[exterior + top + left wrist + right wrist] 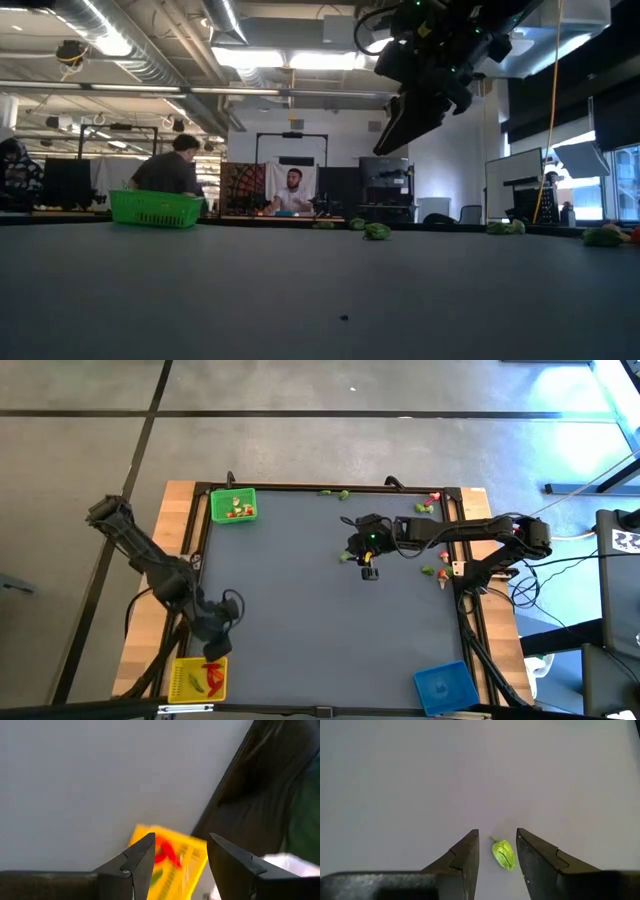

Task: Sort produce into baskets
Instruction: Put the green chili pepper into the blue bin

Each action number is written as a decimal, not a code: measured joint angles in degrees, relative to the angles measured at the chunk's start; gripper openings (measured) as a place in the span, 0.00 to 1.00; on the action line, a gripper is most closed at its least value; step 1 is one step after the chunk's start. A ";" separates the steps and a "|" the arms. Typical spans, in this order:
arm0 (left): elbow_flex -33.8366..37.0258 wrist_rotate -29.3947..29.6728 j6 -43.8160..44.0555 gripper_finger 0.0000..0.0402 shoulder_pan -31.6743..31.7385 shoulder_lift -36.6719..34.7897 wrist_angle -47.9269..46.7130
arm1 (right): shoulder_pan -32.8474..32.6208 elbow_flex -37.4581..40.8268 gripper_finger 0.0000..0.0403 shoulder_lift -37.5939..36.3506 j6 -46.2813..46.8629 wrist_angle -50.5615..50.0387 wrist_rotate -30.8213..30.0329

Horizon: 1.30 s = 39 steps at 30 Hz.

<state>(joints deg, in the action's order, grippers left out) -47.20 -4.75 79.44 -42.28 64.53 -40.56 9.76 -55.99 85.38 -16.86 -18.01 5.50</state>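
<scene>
My right gripper (pixel 366 560) hangs open above the middle of the mat, well clear of it in the low view (pixel 405 115). A small green produce piece (pixel 503 854) lies on the mat below, seen between its fingers; it also shows in the high view (pixel 347 557). My left gripper (pixel 216 648) is open and empty above the yellow basket (pixel 199 680), which holds red and green pieces (pixel 165 854). The green basket (pixel 233 506) stands at the far left with several pieces in it. The blue basket (pixel 443 687) stands at the near right.
Loose produce lies along the mat's far edge (pixel 335 493) and far right corner (pixel 428 501), and near the right edge (pixel 437 573). A black frame (pixel 330 487) borders the mat. People sit in the room beyond the table (pixel 170 172).
</scene>
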 joint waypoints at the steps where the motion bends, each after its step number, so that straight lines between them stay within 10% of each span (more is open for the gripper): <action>1: -0.02 1.23 -1.69 0.43 1.23 -0.55 0.03 | 0.00 0.00 0.33 0.00 0.02 0.06 -0.04; 10: -0.02 3.66 -21.91 0.43 14.21 -1.82 0.00 | 1.33 -0.02 0.35 0.00 5.01 -2.32 -1.67; 21: 3.88 4.75 -45.21 0.40 25.51 -2.50 2.42 | 2.66 -0.05 0.65 1.79 4.47 -4.49 -5.27; 39: 21.44 10.61 -58.36 0.35 37.78 -4.20 30.49 | 3.78 -0.04 0.52 16.05 1.43 4.94 -0.72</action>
<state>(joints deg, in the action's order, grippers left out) -25.76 5.86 21.08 -4.50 60.33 -10.07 13.54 -56.03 101.44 -15.43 -13.07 4.78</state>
